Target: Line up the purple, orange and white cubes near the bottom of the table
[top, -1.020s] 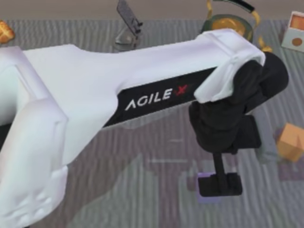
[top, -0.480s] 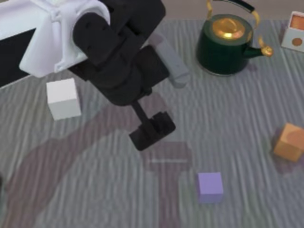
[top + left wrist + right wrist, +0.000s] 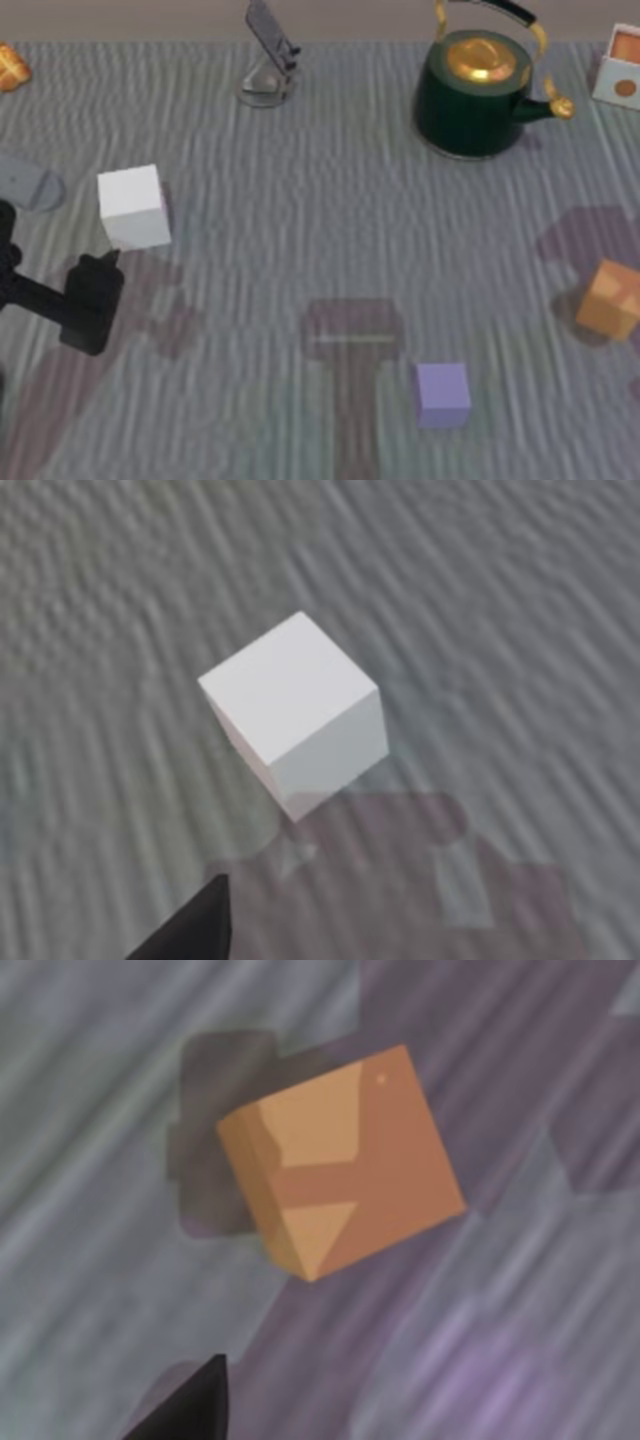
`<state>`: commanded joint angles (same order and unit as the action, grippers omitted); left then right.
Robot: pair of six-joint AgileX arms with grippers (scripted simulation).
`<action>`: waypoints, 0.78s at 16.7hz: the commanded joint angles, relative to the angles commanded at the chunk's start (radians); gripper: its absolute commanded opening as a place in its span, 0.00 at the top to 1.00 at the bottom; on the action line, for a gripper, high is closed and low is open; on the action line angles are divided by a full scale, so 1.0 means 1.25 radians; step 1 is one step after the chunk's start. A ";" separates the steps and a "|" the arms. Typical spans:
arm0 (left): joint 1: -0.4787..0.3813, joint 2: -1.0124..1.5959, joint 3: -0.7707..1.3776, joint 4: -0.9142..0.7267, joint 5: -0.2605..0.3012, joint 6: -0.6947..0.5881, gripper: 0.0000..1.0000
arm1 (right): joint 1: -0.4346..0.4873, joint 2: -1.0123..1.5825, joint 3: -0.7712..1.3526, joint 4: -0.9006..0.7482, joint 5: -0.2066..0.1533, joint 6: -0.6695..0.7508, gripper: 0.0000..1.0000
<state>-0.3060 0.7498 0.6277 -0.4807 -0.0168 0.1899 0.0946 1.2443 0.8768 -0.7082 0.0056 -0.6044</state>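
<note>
The white cube (image 3: pixel 133 205) stands at the table's (image 3: pixel 330 230) left, and my left gripper (image 3: pixel 92 300) hovers just below and left of it, open and empty. In the left wrist view the white cube (image 3: pixel 295 705) lies ahead of one dark fingertip (image 3: pixel 198 932). The purple cube (image 3: pixel 442 393) rests alone near the bottom, right of centre. The orange cube (image 3: pixel 610 298) sits at the right edge. My right gripper (image 3: pixel 285 1430) hangs above the orange cube (image 3: pixel 345 1160), open, with one fingertip (image 3: pixel 195 1410) showing. The right arm is out of the top view.
A dark green kettle (image 3: pixel 480 85) with a gold lid stands at the back right. A white box with an orange face (image 3: pixel 622 65) is in the far right corner. A grey phone stand (image 3: pixel 270 60) is at the back centre, a bread piece (image 3: pixel 10 65) at the back left.
My left arm let go of the purple cube and swung back from the bottom centre to the left. The purple cube stayed where it was set. The white cube is uncovered.
</note>
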 joint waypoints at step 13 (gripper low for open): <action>0.261 -0.600 -0.502 0.385 0.013 -0.152 0.00 | 0.041 0.493 0.378 -0.281 -0.004 -0.249 0.00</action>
<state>0.0200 0.0000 0.0000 0.0000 0.0000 0.0000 0.1457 1.8603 1.3490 -1.0595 0.0007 -0.9159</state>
